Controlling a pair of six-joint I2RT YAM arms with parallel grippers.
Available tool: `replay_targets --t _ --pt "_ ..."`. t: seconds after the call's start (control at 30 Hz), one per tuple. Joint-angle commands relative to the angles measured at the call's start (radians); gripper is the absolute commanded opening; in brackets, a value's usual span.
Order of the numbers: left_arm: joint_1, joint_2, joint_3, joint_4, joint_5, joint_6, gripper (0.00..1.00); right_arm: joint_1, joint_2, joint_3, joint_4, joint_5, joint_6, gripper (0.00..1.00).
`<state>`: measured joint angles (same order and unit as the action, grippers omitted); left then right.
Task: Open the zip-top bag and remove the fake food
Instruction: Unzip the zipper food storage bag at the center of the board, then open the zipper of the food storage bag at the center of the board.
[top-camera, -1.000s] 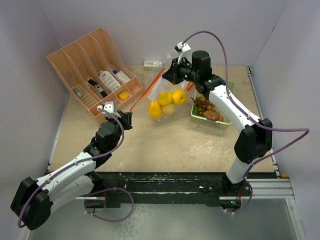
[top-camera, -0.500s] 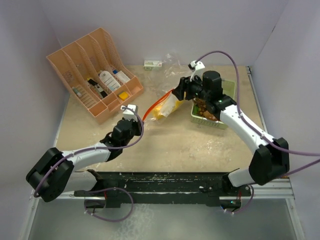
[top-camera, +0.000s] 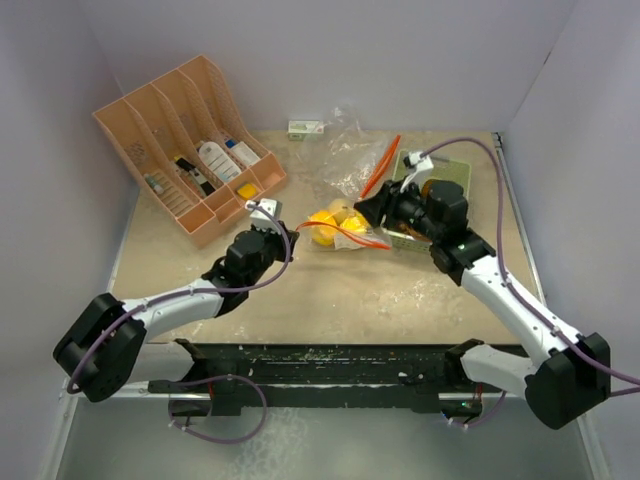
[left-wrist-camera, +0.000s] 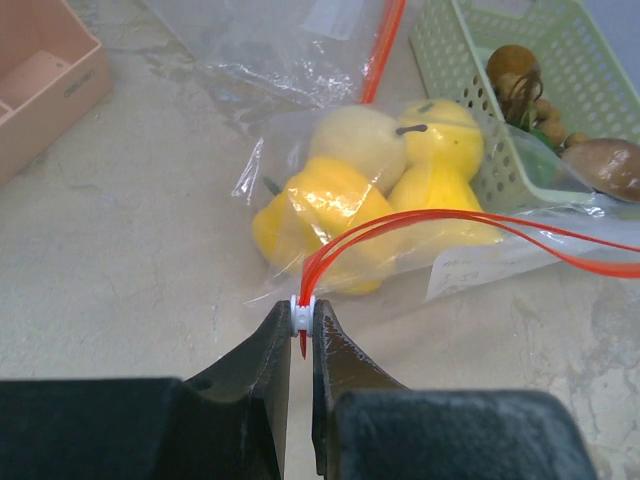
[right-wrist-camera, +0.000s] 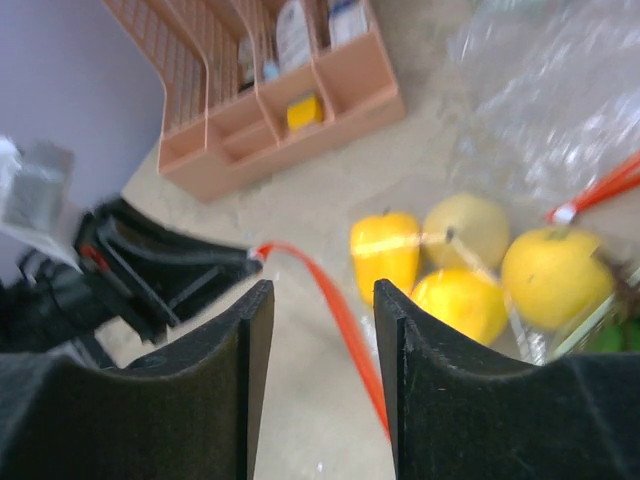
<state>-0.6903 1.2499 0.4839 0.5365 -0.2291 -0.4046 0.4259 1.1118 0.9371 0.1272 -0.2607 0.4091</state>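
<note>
A clear zip-top bag (top-camera: 336, 226) with an orange zip lies on the table, holding yellow fake food (left-wrist-camera: 340, 205). My left gripper (left-wrist-camera: 301, 318) is shut on the bag's white slider (left-wrist-camera: 301, 312) at the near left end of the zip; it also shows in the top view (top-camera: 285, 230). My right gripper (right-wrist-camera: 320, 300) is open and empty, hovering just right of the bag (top-camera: 366, 211), above the orange zip strip (right-wrist-camera: 345, 320). The yellow pieces (right-wrist-camera: 462, 300) lie beyond its fingers. Brown fake food (left-wrist-camera: 606, 166) sits in a green basket (left-wrist-camera: 470, 90).
A second, empty clear bag (top-camera: 348, 150) with an orange zip lies behind the first. The orange rack (top-camera: 190, 140) with bottles and packets stands at the back left. A small white box (top-camera: 306, 127) lies by the back wall. The green basket (top-camera: 455, 175) is at the right.
The right gripper has lowered the bag from the air onto the table, let it go and opened. The left gripper has stayed shut on the slider.
</note>
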Motion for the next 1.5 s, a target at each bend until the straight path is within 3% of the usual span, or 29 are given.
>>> replay_targets --t 0.0,0.2,0.47,0.83,1.1,1.2,1.47 --pt "-0.013 0.027 0.071 0.071 0.079 -0.020 0.00 0.040 0.012 -0.163 0.151 -0.062 0.143 0.51" --pt "-0.024 0.062 0.079 0.093 0.122 -0.033 0.00 0.068 0.083 -0.180 0.100 -0.096 0.043 0.58" --pt "-0.025 0.054 0.077 0.086 0.113 -0.031 0.00 0.082 0.094 -0.165 0.029 0.036 -0.023 0.46" --pt "-0.026 0.056 0.092 0.085 0.117 -0.022 0.00 0.082 0.105 -0.129 -0.113 0.215 -0.127 0.51" --pt "-0.026 0.054 0.091 0.079 0.117 -0.018 0.00 0.082 0.119 -0.120 -0.115 0.220 -0.138 0.50" --pt "-0.025 0.049 0.089 0.077 0.119 -0.016 0.00 0.082 0.134 -0.108 -0.125 0.261 -0.143 0.41" --pt "-0.026 0.029 0.069 0.074 0.114 -0.011 0.01 0.082 0.178 -0.051 -0.128 0.331 -0.147 0.02"
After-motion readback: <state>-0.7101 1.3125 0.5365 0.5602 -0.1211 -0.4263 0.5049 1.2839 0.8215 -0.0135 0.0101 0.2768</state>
